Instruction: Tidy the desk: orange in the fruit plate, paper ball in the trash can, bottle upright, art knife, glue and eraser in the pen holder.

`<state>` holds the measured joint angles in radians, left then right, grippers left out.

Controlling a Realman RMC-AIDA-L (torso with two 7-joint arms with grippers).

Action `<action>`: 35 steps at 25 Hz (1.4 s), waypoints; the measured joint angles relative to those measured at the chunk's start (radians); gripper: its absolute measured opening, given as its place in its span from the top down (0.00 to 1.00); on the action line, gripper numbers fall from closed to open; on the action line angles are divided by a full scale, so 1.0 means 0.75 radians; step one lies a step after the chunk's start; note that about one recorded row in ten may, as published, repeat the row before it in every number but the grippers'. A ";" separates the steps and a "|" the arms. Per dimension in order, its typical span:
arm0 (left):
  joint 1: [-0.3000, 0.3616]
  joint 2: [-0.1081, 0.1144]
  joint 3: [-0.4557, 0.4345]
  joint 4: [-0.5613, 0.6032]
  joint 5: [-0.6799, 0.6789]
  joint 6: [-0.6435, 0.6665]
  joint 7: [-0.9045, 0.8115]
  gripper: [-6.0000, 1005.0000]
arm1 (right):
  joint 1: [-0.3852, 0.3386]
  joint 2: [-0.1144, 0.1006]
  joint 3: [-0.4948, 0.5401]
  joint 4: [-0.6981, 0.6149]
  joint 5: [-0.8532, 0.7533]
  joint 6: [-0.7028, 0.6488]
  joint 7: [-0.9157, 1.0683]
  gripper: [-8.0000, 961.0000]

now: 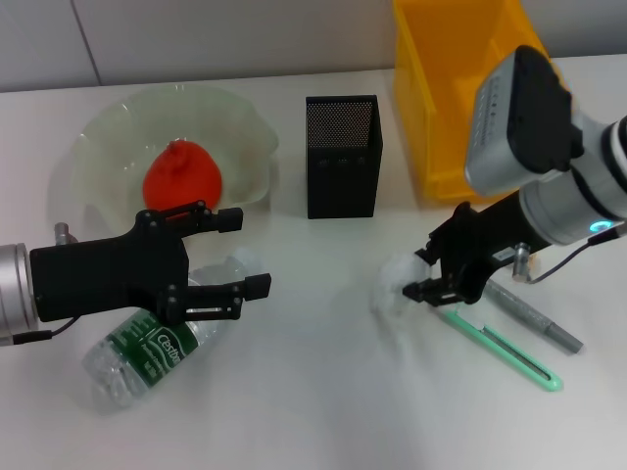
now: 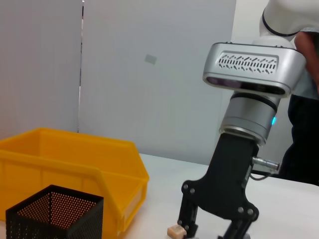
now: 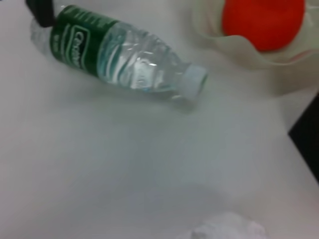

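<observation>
Having reached the paper ball point(image 1: 400, 282) on the surface, the right pincer point(image 1: 423, 276) should have it pinched squarely before lifting toward the trash can point(image 1: 431, 117); its spread is unclear, while the left pincer point(image 1: 250, 253) hangs spread above the bottle point(image 1: 147, 348)

even, bright overhead light washes the glossy white desk point(image 1: 323, 392), leaving only faint soft shadows under the black mesh square box point(image 1: 342, 157) and the lying clear plastic bottle point(image 1: 157, 343). the crumpled white paper wad point(image 1: 397, 284) looks smeared. the right wrist view is soft, hazy, bottle point(image 3: 119, 57) blurred.
</observation>
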<state>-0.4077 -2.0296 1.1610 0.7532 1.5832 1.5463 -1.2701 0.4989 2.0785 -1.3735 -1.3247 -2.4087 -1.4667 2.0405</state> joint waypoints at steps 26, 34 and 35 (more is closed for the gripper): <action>-0.012 -0.009 0.007 0.000 0.002 -0.002 0.001 0.20 | -0.004 -0.005 0.377 -0.192 -0.067 0.063 -0.061 0.60; -0.015 -0.017 0.008 -0.002 0.002 -0.002 0.014 0.20 | 0.009 -0.014 0.427 -0.141 -0.092 0.221 -0.107 0.60; -0.014 -0.018 0.009 -0.002 0.002 -0.002 0.015 0.20 | 0.014 -0.015 0.427 -0.125 -0.095 0.237 -0.111 0.60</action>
<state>-0.4184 -2.0430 1.1674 0.7516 1.5845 1.5447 -1.2591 0.5094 2.0672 -1.0529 -1.4181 -2.4799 -1.2891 1.9569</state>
